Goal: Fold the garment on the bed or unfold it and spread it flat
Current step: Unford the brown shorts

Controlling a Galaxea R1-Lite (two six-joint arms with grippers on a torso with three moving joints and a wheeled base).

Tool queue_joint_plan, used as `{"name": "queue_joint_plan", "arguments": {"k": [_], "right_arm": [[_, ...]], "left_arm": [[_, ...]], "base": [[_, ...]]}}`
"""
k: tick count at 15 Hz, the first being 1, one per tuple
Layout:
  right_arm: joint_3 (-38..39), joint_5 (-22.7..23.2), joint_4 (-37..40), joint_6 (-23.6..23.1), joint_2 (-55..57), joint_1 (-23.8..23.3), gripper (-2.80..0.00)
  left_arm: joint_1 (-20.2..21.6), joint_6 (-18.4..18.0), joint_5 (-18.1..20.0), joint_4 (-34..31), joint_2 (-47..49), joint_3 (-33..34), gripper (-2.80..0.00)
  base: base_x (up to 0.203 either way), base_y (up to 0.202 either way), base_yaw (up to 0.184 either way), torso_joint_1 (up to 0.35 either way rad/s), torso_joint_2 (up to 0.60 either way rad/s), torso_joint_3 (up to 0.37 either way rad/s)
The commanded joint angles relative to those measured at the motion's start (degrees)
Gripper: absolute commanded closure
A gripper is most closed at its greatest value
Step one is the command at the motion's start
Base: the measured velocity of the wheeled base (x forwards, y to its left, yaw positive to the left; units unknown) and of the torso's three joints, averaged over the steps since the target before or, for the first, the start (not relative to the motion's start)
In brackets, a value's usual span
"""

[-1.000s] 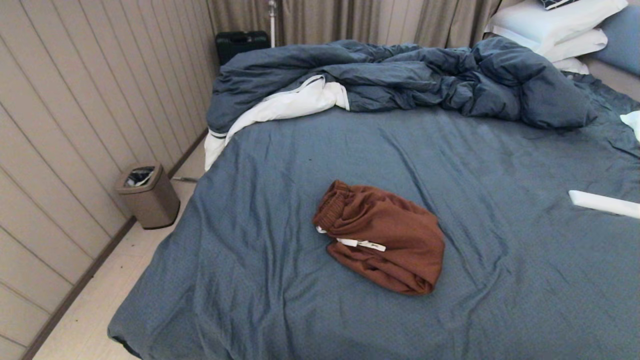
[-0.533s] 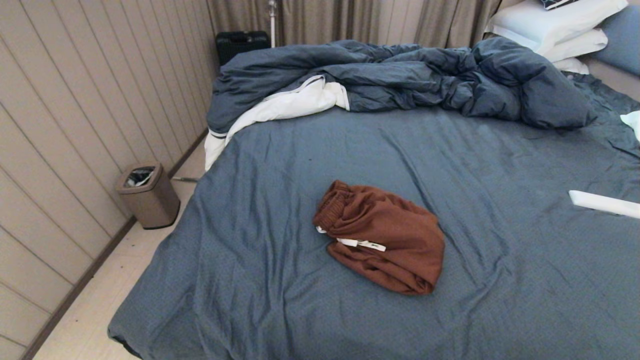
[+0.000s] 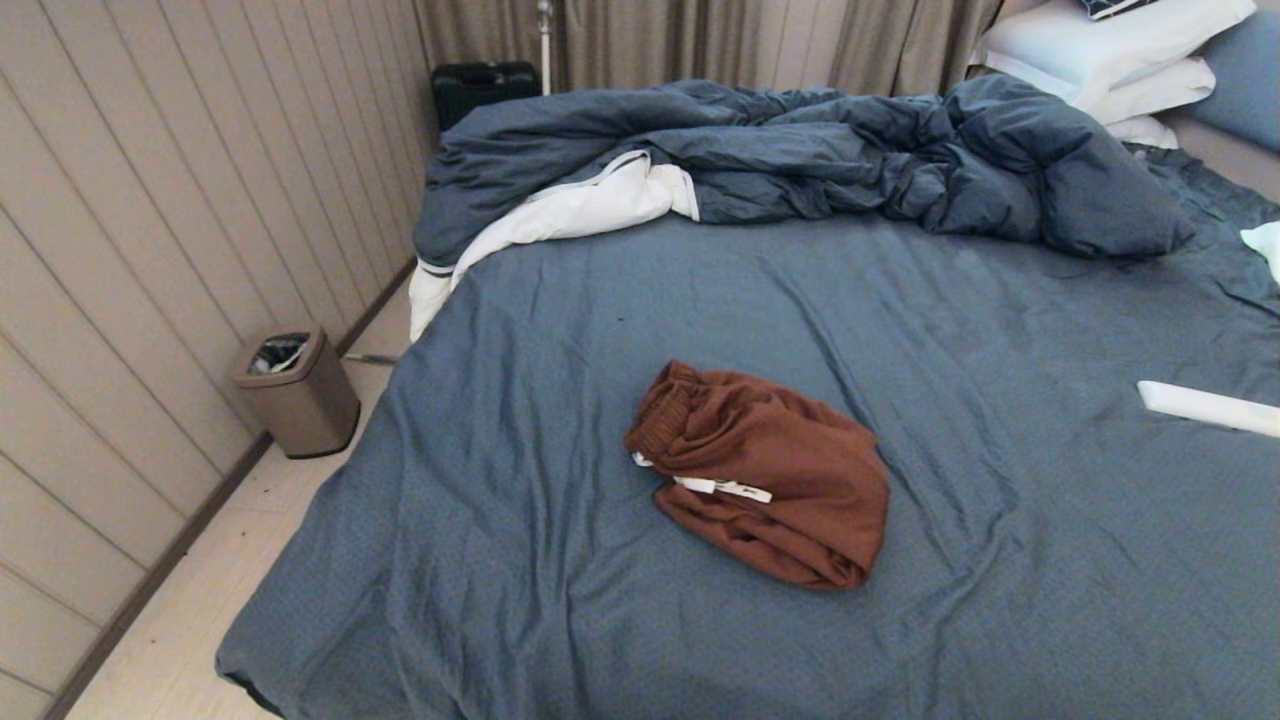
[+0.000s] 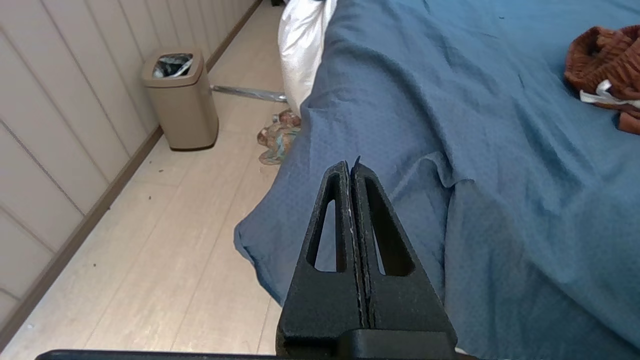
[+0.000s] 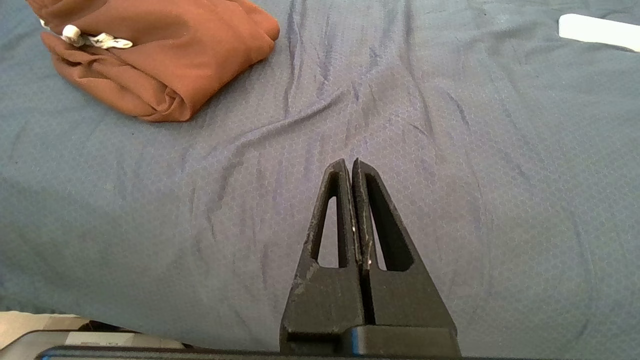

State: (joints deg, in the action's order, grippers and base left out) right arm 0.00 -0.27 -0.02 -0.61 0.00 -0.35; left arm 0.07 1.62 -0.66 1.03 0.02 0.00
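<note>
**Nothing has moved: the shorts lie bunched on the bed**

Compared with a second ago, nothing looks different. The garment (image 3: 762, 474) sits in the same spot and the same shape, and no arm has come into the head view.

The garment is a pair of rust-brown shorts, folded over and rumpled into a lump. It lies on the bed (image 3: 1000, 420), near the middle of the blue sheet and a bit toward the near edge. The gathered waistband is at its far left end. The white drawstring (image 3: 722, 487) lies across the front of it.

The left gripper (image 4: 351, 169) hangs over the near left corner of the bed, its two fingers pressed tight together with nothing between them. The shorts are well off to its right. The right gripper (image 5: 349, 167) hangs over bare sheet on the near side of the shorts, also pinched closed and holding nothing.

A rumpled duvet (image 3: 800, 160) is piled at the far side. White pillows (image 3: 1100, 50) are at the far right. A tan bin (image 3: 297, 390) stands on the floor at the left.
</note>
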Motion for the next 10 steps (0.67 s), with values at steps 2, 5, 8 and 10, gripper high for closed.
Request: {"name": "queue_joint_plan", "arguments": {"k": [2,5,8,10], "right_arm": [[0.0,0.2,0.0,-0.3,0.1,0.0,0.0],[0.0,0.2,0.0,-0.2,0.2,0.0,0.0],[0.0,0.1,0.0,-0.1,0.1,0.1,0.0],[0.0,0.3,0.0,0.2,0.2,0.1,0.0]], "left_arm": [[0.0,0.0,0.0,0.0,0.2,0.0,0.0],[0.0,-0.1,0.1,0.0,0.2,0.0,0.0],[0.0,0.1,0.0,0.0,0.2,0.0,0.0],[0.0,0.1,0.0,0.0,0.2,0.0,0.0]], "base": [[0.0,0.0,0.0,0.0,0.0,0.0],[0.0,0.0,0.0,0.0,0.0,0.0],[0.0,0.0,0.0,0.0,0.0,0.0],[0.0,0.0,0.0,0.0,0.0,0.0]]}}
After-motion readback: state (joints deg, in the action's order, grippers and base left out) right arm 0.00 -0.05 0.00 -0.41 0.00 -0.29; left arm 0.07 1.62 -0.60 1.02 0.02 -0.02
